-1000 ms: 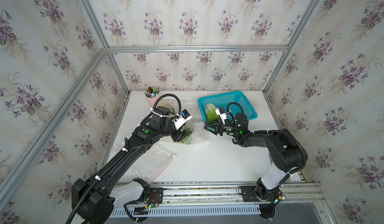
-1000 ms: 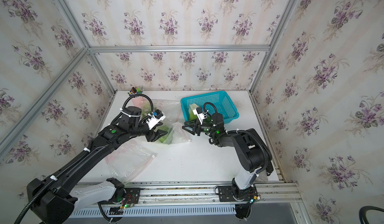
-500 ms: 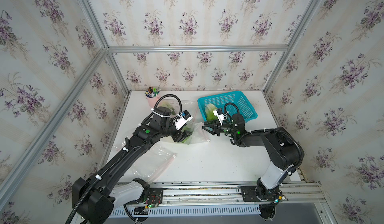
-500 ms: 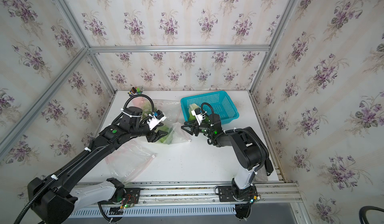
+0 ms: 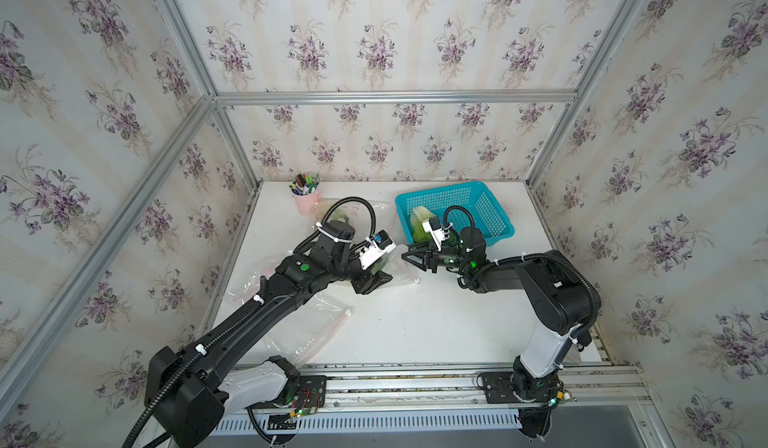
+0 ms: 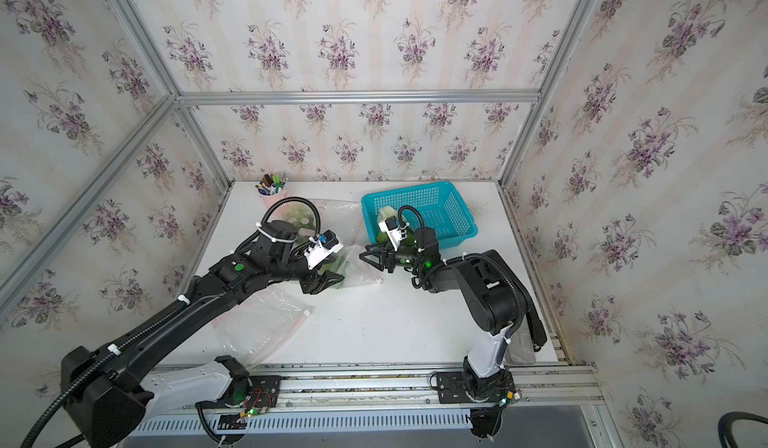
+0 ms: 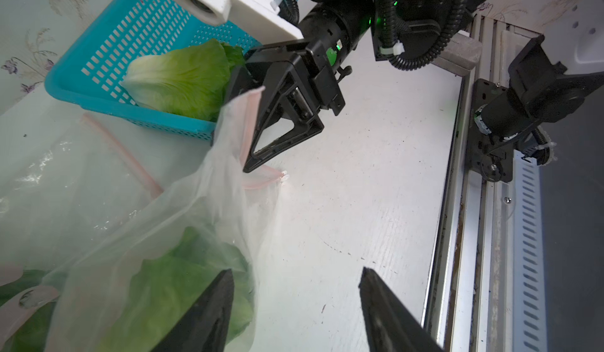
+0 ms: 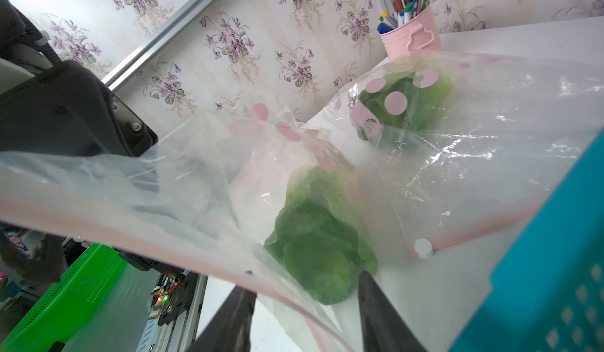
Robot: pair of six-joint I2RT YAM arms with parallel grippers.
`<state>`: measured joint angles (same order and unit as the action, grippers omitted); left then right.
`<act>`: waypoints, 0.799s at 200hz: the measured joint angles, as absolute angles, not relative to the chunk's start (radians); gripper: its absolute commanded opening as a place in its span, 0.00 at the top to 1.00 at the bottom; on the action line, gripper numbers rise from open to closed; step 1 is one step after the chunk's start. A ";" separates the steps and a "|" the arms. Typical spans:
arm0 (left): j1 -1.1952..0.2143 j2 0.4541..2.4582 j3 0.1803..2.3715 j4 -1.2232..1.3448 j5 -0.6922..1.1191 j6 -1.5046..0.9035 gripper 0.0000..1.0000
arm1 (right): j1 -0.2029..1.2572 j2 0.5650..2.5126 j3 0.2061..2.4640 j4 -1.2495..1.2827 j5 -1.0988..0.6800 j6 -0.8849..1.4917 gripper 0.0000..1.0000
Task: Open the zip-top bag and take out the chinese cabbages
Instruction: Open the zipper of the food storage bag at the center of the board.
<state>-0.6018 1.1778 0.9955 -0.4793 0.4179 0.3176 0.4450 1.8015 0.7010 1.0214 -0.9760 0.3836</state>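
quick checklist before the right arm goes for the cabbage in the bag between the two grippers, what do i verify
1. Mouth of the bag parted: ok, one zip rim stands raised, apart from the other.
2. The right gripper open: ok, jaws apart, astride the raised rim.
3. The left gripper open and empty: ok, beside the bag, bare table between its jaws.
4. The bagged cabbage free of film on the mouth side: cannot tell, the plastic blurs it.
5. Room in the basket: ok, it holds only one basket cabbage.
6. The dotted bag at the back zipped or not: cannot tell.
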 measured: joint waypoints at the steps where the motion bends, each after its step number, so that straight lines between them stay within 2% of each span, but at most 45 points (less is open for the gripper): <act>1: -0.603 1.178 0.995 -0.479 0.418 0.316 0.36 | 0.445 1.802 0.702 1.020 -0.976 0.383 0.54; 21: -0.636 1.178 0.978 -0.476 0.404 0.280 0.38 | 0.458 1.806 0.733 0.993 -0.983 0.362 0.78; 28: -0.645 1.177 0.970 -0.471 0.396 0.265 0.38 | 0.458 1.806 0.739 0.987 -0.984 0.358 0.83; 64: -0.672 1.176 0.902 -0.414 0.348 0.148 0.38 | 0.457 1.790 0.732 0.960 -0.980 0.344 0.82; 91: -0.717 1.214 0.886 -0.372 0.303 0.070 0.38 | 0.457 1.752 0.700 0.952 -0.976 0.341 1.00; 160: -0.779 1.342 0.868 -0.174 0.122 -0.142 0.39 | 0.457 1.654 0.648 0.908 -0.934 0.369 1.00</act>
